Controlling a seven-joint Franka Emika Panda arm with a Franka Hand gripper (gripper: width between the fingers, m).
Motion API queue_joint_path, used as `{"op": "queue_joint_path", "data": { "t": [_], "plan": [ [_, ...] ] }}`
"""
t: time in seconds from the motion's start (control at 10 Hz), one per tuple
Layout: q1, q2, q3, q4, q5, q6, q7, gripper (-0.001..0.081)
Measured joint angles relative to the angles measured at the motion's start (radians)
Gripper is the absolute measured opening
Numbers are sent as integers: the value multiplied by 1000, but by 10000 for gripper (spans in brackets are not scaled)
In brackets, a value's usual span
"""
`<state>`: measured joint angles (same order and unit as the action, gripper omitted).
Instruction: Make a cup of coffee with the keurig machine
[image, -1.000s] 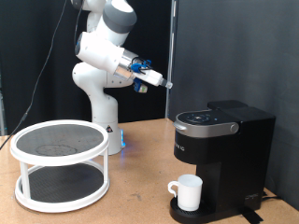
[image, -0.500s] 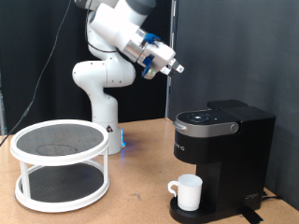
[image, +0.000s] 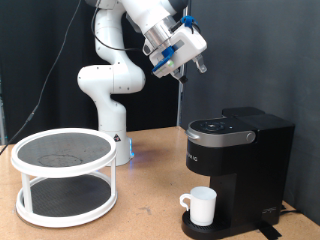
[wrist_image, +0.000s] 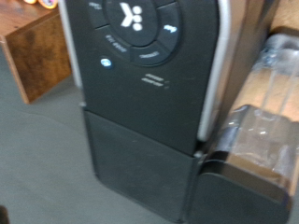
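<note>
One cup (image: 203, 205) is seated on the round drip base of the keurig machine (image: 238, 160), directly under the brew head, with its handle turned toward the exterior view's left. The lid of the machine is seen closed, and a small light is lit on the top panel (wrist_image: 140, 37) in the wrist view. The claw (image: 196, 60) is held high above the machine, well apart from it, at the exterior view's top; nothing is seen between its fingers, and it is released. A white two-tier rack (image: 65, 175) is placed on the worktop (image: 150, 215) at the exterior view's left.

Risks are judged as follows. If the panel is approached off-centre, a wrong button may be pressed. If excess force is applied downward, the machine may be shifted and the cup left out of line with the spout.
</note>
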<state>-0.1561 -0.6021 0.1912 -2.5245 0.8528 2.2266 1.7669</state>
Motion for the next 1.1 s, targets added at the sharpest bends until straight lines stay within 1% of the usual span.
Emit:
{"op": "queue_joint_path", "data": {
  "t": [0.1,0.2,0.4,0.6,0.8,1.0,1.1],
  "plan": [
    [-2,1,10,9,-4,13,27,734],
    [-5,6,28,36,-59,-2,72,734],
    [-25,43,74,133,-237,-94,170,734],
    [-44,105,109,230,-346,-146,245,734],
    [-60,179,127,310,-427,-169,291,734],
    [-73,246,140,361,-478,-165,338,734],
    [-77,277,140,381,-487,-157,356,734]
  ]
}}
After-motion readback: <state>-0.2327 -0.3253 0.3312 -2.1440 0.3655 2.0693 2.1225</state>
